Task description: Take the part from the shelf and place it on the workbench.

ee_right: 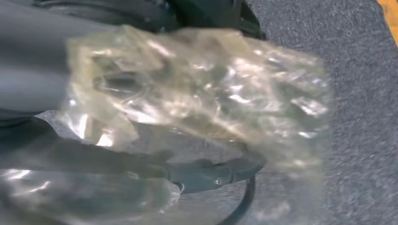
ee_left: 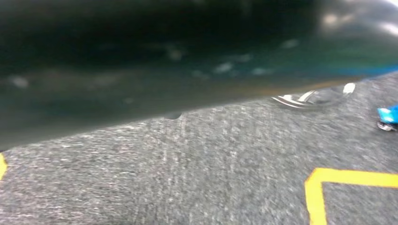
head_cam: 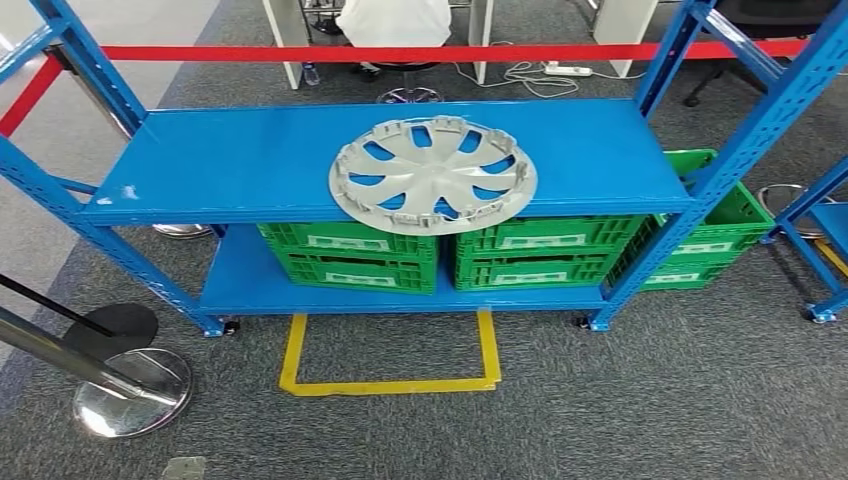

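Observation:
The part is a silver hubcap [head_cam: 433,176] with curved spokes. It lies flat on the top board of the blue shelf [head_cam: 230,160], right of the middle, with its near rim at the board's front edge. No hand is near it in the head view. In the blurred right wrist view my right hand [ee_right: 94,140] hangs over grey carpet. Crinkled clear plastic lies over its fingers [ee_right: 206,172], one of which stretches out straight. I see nothing gripped in it.
Green crates [head_cam: 350,255] fill the lower shelf, and another [head_cam: 715,235] stands to the right. A yellow tape square [head_cam: 390,385] marks the carpet in front. A chrome stanchion base [head_cam: 135,390] stands at the left, a red belt [head_cam: 400,52] runs behind, and a seated person [head_cam: 395,20] is beyond it.

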Motion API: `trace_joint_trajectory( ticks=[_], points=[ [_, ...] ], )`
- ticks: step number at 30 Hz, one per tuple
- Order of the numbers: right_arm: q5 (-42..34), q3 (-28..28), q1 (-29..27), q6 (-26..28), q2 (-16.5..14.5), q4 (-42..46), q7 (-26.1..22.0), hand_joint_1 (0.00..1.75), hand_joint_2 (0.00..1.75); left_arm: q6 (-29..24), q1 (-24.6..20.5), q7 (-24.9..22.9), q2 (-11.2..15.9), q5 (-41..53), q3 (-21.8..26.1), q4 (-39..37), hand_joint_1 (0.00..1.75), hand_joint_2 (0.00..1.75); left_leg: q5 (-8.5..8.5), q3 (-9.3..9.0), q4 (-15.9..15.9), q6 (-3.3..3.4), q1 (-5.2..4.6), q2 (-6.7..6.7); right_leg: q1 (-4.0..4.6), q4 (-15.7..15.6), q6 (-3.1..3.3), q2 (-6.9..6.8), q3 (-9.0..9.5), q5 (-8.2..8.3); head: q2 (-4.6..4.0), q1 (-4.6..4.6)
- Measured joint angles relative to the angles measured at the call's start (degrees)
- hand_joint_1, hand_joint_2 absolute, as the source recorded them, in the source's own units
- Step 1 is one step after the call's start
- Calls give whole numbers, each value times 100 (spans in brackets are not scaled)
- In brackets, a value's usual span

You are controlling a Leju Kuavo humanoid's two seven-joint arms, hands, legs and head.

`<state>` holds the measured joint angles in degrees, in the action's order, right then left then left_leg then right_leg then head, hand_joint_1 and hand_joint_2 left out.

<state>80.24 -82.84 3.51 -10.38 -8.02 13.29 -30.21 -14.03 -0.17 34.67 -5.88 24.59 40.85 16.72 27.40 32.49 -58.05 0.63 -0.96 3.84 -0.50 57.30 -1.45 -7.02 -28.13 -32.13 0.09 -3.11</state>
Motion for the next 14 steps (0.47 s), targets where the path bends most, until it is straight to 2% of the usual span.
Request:
trace_joint_trajectory(
  ticks=[1,2,3,5,6,7,8,9,11,12,13,14],
  points=[
    [-1,1,19,3,1,-5,-1,0,0,0,19,0,-2,0,1,2,0,0,-9,-17,29,22,14,-63,-5,-6,-28,-1,34,-22,-1,0],
    [-2,1,36,3,9,-10,-4,0,0,0,32,0,-5,1,2,3,0,0,-21,-36,57,44,34,-127,-11,46,-57,112,38,-77,-1,3],
    [-3,1,43,4,17,-14,-9,0,0,0,32,0,-7,2,3,7,0,0,-36,-54,83,70,56,-193,-16,199,-82,281,-22,-182,-1,13],
    [-11,1,24,8,34,-22,-17,0,0,1,10,0,-9,8,3,14,0,0,-38,-62,92,112,74,-317,-25,860,-106,629,-371,-512,-1,37],
    [-16,1,8,11,36,-27,-19,0,0,2,3,0,-10,14,3,17,0,0,-30,-67,90,130,71,-375,-26,1246,-109,688,-603,-652,-1,44],
    [-20,1,-4,15,37,-31,-19,0,0,3,7,0,-13,21,5,17,0,0,-17,-78,87,138,68,-424,-25,1530,-113,704,-803,-702,-1,47],
    [-25,1,-10,18,38,-34,-20,0,0,5,18,0,-16,32,8,18,0,0,1,-98,84,141,67,-465,-25,1621,-115,706,-922,-629,-1,49],
    [-30,1,-11,19,39,-36,-21,0,0,6,28,0,-19,40,11,18,0,0,25,-128,80,133,68,-497,-27,1492,-116,705,-930,-446,-1,48],
    [-38,1,-8,22,44,-38,-26,0,0,7,36,0,-26,51,18,18,0,0,94,-207,66,91,79,-538,-39,789,-115,713,-689,48,-1,51],
    [-40,1,-3,22,45,-43,-30,0,0,6,33,0,-27,51,22,19,0,0,134,-233,46,57,74,-551,-40,467,-100,728,-554,203,-1,57],
    [-40,1,0,22,46,-49,-32,0,0,5,29,0,-28,52,25,20,0,0,165,-248,32,23,68,-560,-38,256,-68,742,-454,283,-1,60],
    [-41,1,3,21,46,-53,-34,0,0,5,27,0,-27,52,28,20,0,0,181,-249,22,4,62,-565,-35,190,-52,754,-418,276,-1,62]
  ],
)
